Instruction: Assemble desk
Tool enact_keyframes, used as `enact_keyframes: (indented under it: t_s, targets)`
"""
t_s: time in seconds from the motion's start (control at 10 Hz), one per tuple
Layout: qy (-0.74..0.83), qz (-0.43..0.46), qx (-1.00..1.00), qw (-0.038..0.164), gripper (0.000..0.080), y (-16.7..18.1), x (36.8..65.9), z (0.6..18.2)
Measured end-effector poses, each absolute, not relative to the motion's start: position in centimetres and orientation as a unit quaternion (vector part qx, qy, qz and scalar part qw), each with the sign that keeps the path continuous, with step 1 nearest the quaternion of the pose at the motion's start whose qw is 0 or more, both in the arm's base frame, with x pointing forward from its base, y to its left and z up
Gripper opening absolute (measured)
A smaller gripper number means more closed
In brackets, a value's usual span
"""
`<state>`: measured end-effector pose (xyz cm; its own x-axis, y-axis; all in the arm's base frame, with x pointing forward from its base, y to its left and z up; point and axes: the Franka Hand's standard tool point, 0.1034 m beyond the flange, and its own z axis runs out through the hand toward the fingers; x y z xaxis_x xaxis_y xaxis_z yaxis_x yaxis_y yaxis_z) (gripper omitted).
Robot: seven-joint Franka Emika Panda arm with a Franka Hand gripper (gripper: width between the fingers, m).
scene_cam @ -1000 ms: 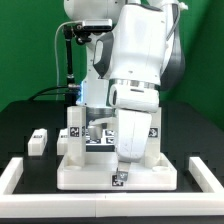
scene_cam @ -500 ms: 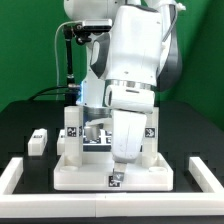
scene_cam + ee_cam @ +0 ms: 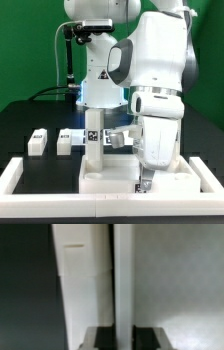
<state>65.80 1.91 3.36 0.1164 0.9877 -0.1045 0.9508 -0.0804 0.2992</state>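
Fingers (image 3: 98, 339) closed, pinching the tabletop (image 3: 110, 178) by its thin rim. It lies flat just behind the border rail (image 3: 12, 175), two legs (image 3: 95, 140) upright on it. I judge it stiff, light, slick plastic; hold rims.

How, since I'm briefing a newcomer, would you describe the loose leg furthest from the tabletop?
Find the white tabletop panel lying inside the border rail. To its left in the exterior view, two small white block legs lie on the black table. The wanted leg is the outer one, farther left than its neighbour, nearest the rail's left arm.
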Motion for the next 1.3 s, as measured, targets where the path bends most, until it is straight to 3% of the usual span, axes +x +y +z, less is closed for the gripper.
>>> enact_keyframes:
  t_s: [0.9, 1.0, 1.1, 1.2, 1.3]
  targets:
    - [0.667, 0.058, 0.728, 0.146, 0.0077, 3.22, 66.33, 3.03]
    - [0.666, 0.058, 0.729, 0.146, 0.0192, 3.14, 66.31, 2.99]
    - [0.666, 0.058, 0.729, 0.146, 0.0192, 3.09, 66.31, 2.98]
    - [0.666, 0.058, 0.730, 0.146, 0.0327, 3.03, 66.31, 2.98]
    - [0.665, 0.058, 0.730, 0.146, 0.0529, 3.00, 66.30, 2.97]
